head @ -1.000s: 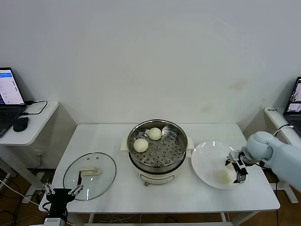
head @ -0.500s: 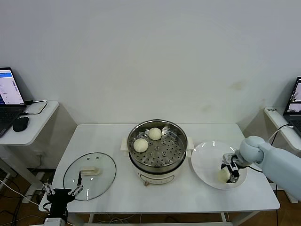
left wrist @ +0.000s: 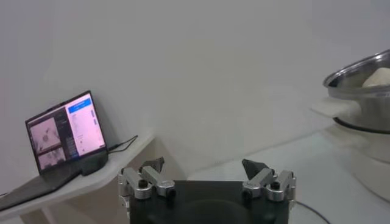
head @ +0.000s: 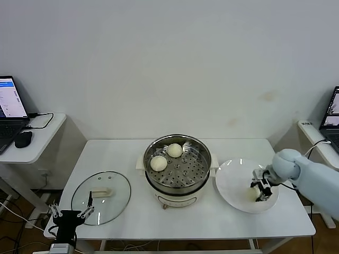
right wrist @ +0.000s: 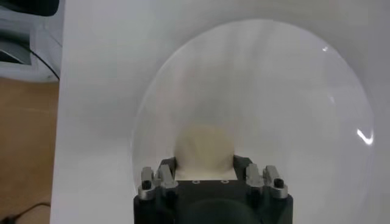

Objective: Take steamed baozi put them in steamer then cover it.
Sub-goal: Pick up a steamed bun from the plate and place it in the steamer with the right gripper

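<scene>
Right gripper (head: 261,191) closed on baozi (right wrist: 204,150) on white plate (head: 233,177), right of steamer (head: 177,168). We lift straight, keep squeeze light, clear steamer rim. Left gripper (head: 70,216) idle, open, by worktop's near-left edge.

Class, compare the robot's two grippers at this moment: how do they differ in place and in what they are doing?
1. The right gripper is over the white plate; the left gripper hangs at the table's front edge near the cover.
2. The right gripper's fingers are closed on a steamed baozi; the left gripper stands open and holds nothing.

Both have the same dark body and metal-jointed fingers.
</scene>
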You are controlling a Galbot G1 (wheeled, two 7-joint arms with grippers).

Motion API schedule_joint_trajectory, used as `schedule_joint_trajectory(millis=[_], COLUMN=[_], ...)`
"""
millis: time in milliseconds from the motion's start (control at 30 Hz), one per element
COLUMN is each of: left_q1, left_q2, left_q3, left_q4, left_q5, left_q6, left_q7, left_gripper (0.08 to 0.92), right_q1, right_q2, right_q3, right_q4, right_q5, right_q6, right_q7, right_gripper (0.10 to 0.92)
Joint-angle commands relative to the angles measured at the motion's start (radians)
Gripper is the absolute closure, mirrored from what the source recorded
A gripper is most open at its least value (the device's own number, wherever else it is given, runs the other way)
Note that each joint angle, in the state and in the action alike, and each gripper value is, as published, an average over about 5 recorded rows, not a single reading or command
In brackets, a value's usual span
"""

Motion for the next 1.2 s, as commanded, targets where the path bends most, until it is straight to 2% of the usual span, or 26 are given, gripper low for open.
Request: schedule_joint_trajectory(millis=[33,400,700,900,1200], left_q1=[0.000,0.000,-0.004,-0.001,0.002], left_q2=[0.002,0.018,0.014,0.006,-0.006], left_q3=[0.000,-0.011,-0.023,-0.030,-0.044], left_q4=[-0.002,-0.008,-0.004,-0.003,-0.008], left_q5=[-0.001,-0.012,-0.023,-0.028,-0.033], left_q6=[0.001,0.000,-0.001,-0.003,-0.003], left_q7=[0.001,-0.001,-0.002,-0.004,-0.005], left_gripper=[0.177,0.177,0.177,0.177,0.177], right_q1=[0.282,0.667,0.725,0.661,0.606], right_q2=[-0.022,0.188,0.385,0.491,0.570], right_q3=[-0.064,-0.294,-0.450,-0.498,-0.549], right_q4=[0.019,0.031,0.122,0.097,0.020], right_q5=[0.119,0.287,0.418,0.385,0.215], right_q6=[-0.007,-0.005,0.072,0.179,0.454], right_q7=[-0.031,-0.018,0.055,0.082,0.099], right_gripper=[0.440,0.440,0.432,0.431,0.425])
